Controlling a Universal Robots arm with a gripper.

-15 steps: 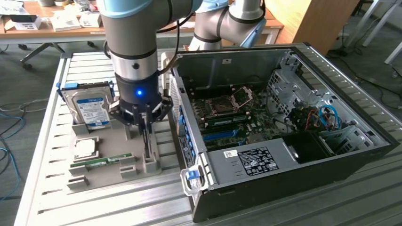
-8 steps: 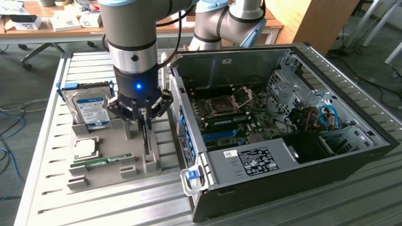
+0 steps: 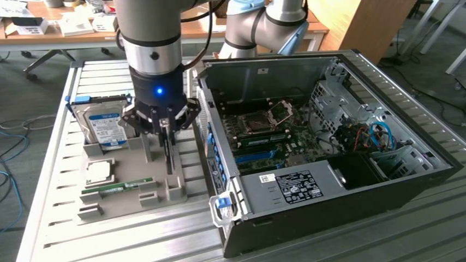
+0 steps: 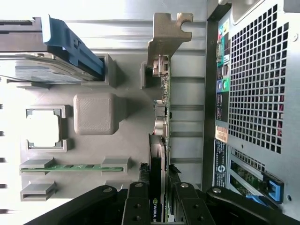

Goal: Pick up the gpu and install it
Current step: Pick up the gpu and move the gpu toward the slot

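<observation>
Pointing straight down in the exterior view, the arm [image 3: 153, 49] is poised over a grey tray [image 3: 124, 204] set on a slatted metal desk [image 3: 109, 240] beside an open computer case [image 3: 407, 180]. In the wrist view, the fingers [image 4: 136, 206] are seen clamped on the gpu [image 4: 164, 93], which hangs from them above the tray.

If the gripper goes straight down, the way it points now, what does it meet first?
Most likely the gray holder directly under the gpu, which hangs from the gripper. The wrist view looks straight along the card's upper edge. How big the gap between them is, I cannot tell.
</observation>
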